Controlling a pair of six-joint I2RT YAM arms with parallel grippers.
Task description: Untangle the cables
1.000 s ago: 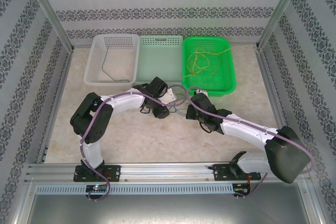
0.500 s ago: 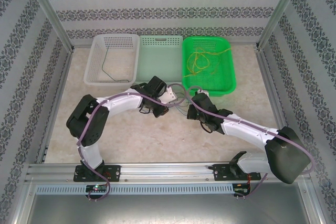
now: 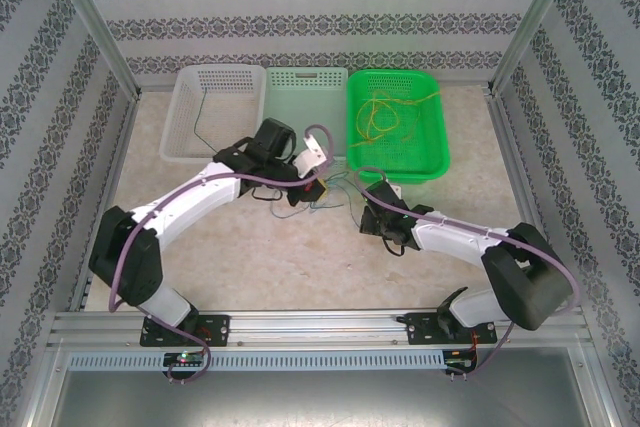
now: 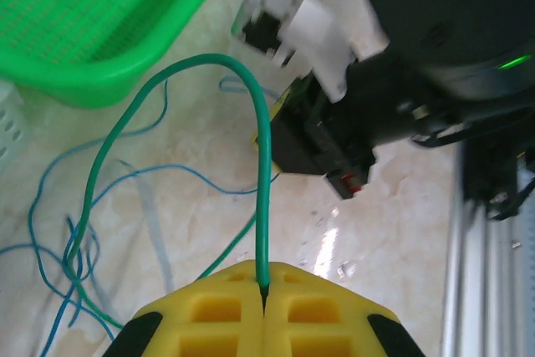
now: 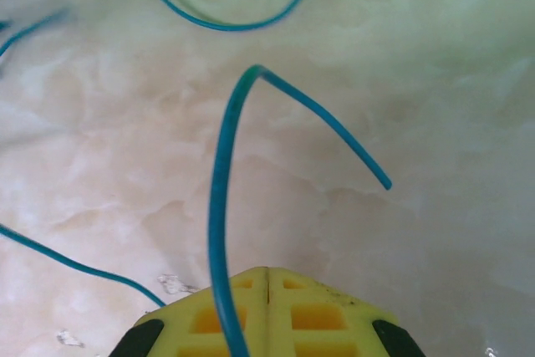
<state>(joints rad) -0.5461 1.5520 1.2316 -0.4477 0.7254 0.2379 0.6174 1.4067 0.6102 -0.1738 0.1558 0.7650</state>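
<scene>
A loose tangle of thin blue and green cables [image 3: 318, 197] lies on the marble table between my two grippers. My left gripper [image 4: 264, 267] is shut on a green cable [image 4: 264, 165], which rises from the seam of the yellow jaws and arcs over to the left. Blue cables [image 4: 50, 232] curl on the table beside it. From above, the left gripper [image 3: 322, 185] sits just before the pale green basket. My right gripper [image 5: 267, 269] is shut; a blue cable [image 5: 219, 181] runs across its left finger, and I cannot tell whether it is pinched. The right gripper [image 3: 368, 199] is at the tangle's right edge.
Three baskets line the back: a white basket [image 3: 180, 117] with one dark cable [image 3: 203, 132], a pale green basket [image 3: 305, 97], and a bright green basket [image 3: 440, 147] holding yellow cables [image 3: 385, 112]. Patterned walls and metal posts close in the table.
My left gripper has shut on the green cable and the left arm has stretched out, its wrist moving back toward the baskets. The right arm has lowered slightly toward the table.
</scene>
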